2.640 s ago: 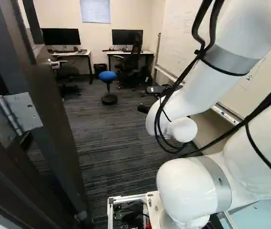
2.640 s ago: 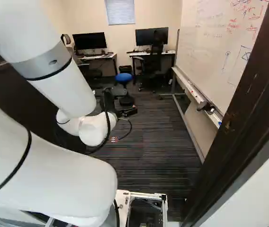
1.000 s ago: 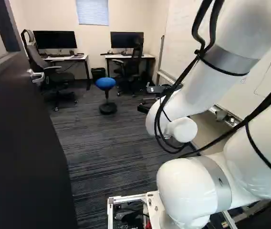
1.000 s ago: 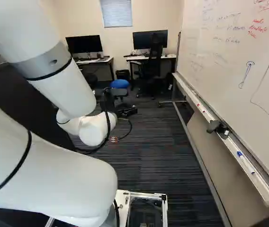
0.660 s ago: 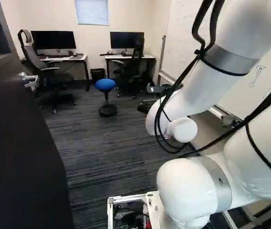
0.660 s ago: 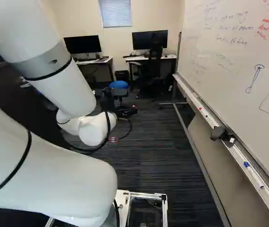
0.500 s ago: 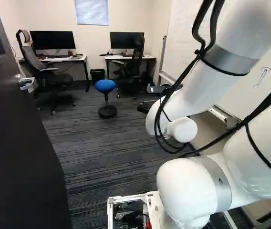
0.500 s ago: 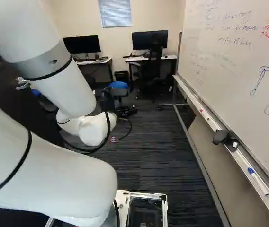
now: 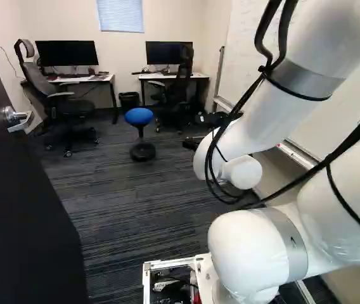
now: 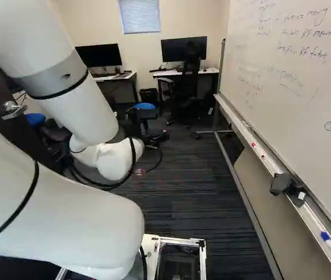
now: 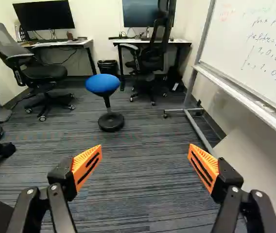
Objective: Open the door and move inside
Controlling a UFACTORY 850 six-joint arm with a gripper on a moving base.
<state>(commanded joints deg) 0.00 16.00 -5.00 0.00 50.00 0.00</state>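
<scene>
Carpet [image 9: 129,209], dark grey and striped, stretches ahead of us between an open black door [image 9: 15,209] at the left of the left base view and a white whiteboard [image 10: 288,81] at the right of the right base view. The door's free edge stands apart from our base's silver metal frame [image 9: 146,282]; its silver lever handle [image 9: 18,118] is well beside our white arm [image 9: 262,117]. Our black gripper [image 10: 155,139] points into the room, its orange-padded fingers [image 11: 87,165] spread wide with nothing between them. Beyond them stands a blue-topped round stool [image 11: 102,83], and a black mesh chair [image 11: 44,73] sits farther to its side, by one of two white desks [image 11: 62,42].

As for containers, we see a black waste bin [image 11: 108,67] between the desks, its contents hidden from us. The whiteboard's pale ledge [image 10: 312,220] holds a dark grey block [image 10: 281,184] and a blue-capped marker [image 10: 325,235].
</scene>
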